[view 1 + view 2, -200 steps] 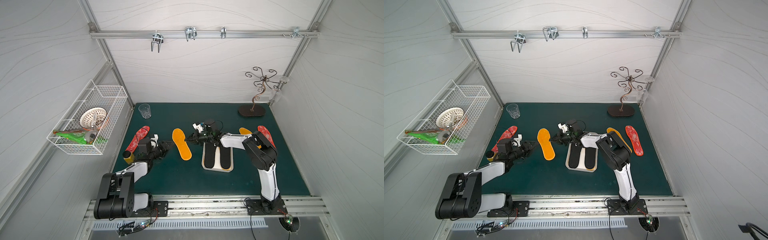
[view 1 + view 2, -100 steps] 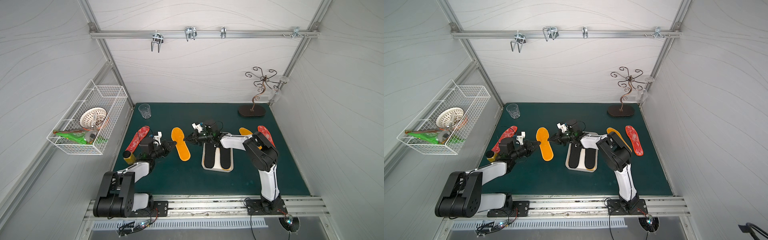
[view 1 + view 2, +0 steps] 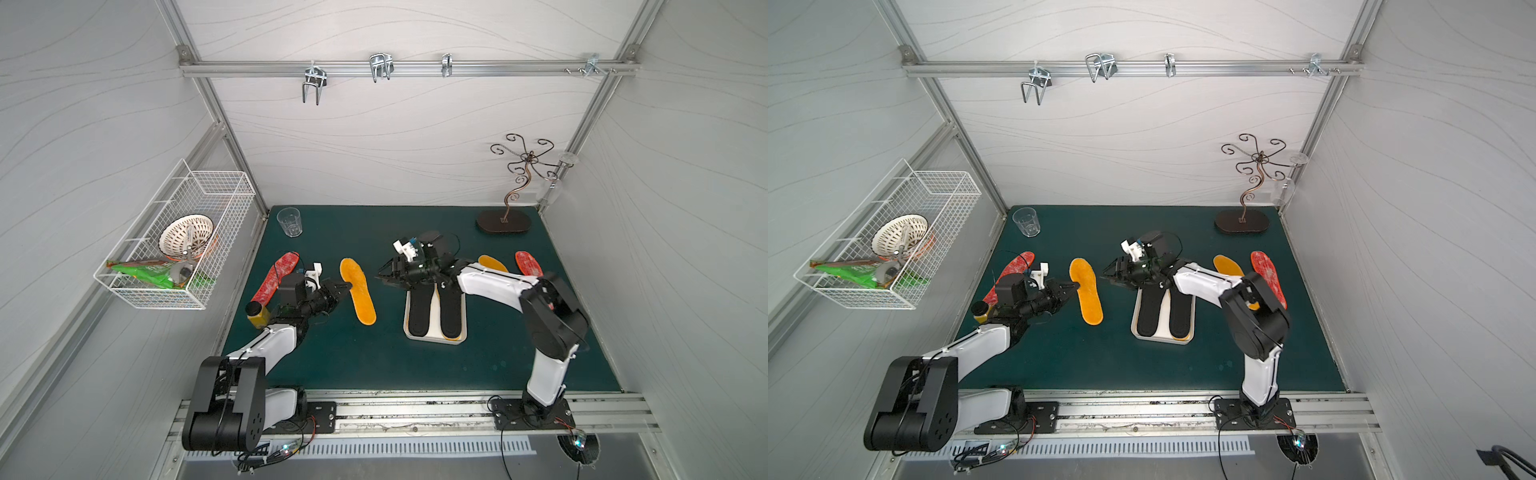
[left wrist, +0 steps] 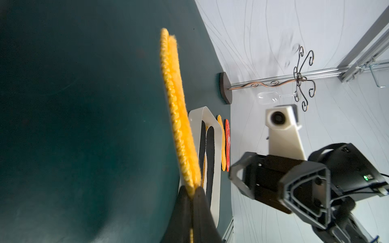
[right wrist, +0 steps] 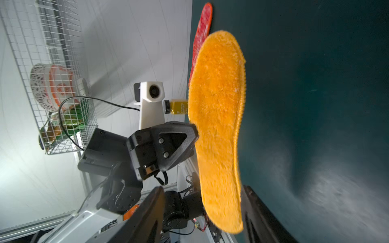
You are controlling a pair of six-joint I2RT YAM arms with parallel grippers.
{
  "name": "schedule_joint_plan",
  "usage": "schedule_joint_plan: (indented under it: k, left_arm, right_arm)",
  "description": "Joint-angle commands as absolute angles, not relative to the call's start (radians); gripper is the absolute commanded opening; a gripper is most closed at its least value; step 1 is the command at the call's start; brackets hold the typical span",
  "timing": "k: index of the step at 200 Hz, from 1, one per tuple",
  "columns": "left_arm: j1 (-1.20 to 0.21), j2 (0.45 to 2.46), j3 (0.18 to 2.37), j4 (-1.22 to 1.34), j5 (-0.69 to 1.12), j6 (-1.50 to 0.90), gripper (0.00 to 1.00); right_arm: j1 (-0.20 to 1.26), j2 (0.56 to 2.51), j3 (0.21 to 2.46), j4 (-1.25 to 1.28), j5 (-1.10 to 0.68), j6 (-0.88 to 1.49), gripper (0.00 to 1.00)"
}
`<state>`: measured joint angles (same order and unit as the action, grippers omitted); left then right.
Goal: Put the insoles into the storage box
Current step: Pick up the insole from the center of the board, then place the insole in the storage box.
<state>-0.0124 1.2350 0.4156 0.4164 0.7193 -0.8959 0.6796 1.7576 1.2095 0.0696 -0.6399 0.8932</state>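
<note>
**Orange insole pinched, box nearly full**

Green matting [image 3: 374, 365] carries everything. On it sits the shallow white plastic storage box [image 3: 434, 339], holding two black foot-shaped insoles [image 3: 419, 309] side by side, with an orange edge showing beneath them. Left of the box, apart from it, is the fuzzy orange-yellow insole [image 3: 358, 297]. My left pincer [image 3: 347, 286] is clenched on its long edge. My right pincer [image 3: 385, 277] hangs at the box's far end, jaws spread, gripping nothing. Further left of the box lies a red white-mottled insole [image 3: 276, 276].

I judge my pinch thin and off-centre, so the floppy pad may droop, twist or slip out on the way. With the box so crowded, a careless drop could leave it hanging over the rim.
</note>
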Motion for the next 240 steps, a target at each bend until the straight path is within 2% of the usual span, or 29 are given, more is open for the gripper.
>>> schedule_joint_plan:
  k: [1,15,46,80,104,185,205,240]
  left_arm:
    - [-0.069,1.21,0.526,0.305,0.74,-0.803,0.0]
    - [-0.127,1.203,0.584,0.202,0.72,-0.738,0.0]
    - [-0.176,1.201,0.617,0.244,0.765,-0.743,0.0]
    - [-0.277,1.308,0.697,0.259,0.822,-0.706,0.0]
    - [-0.35,1.404,0.735,0.362,0.822,-0.726,0.0]
    - [-0.486,1.824,0.912,0.668,0.803,-0.919,0.0]
    - [-0.49,1.872,0.907,0.7,0.788,-0.943,0.0]
    - [-0.494,1.875,0.905,0.61,0.758,-0.878,0.0]
  right_arm:
    - [0.558,1.609,1.129,-0.223,-0.513,0.706,0.63]
    - [0.478,1.542,1.036,-0.201,-0.516,0.681,0.63]
    - [0.394,1.455,0.938,-0.266,-0.456,0.611,0.63]
    - [0.245,1.413,0.802,-0.227,-0.492,0.628,0.63]
    - [0.16,1.378,0.76,-0.222,-0.487,0.609,0.63]
    - [0.163,1.049,0.532,0.024,-0.344,0.597,0.65]
    - [0.18,1.034,0.503,0.066,-0.34,0.585,0.66]
    - [0.19,1.041,0.489,0.084,-0.32,0.58,0.66]
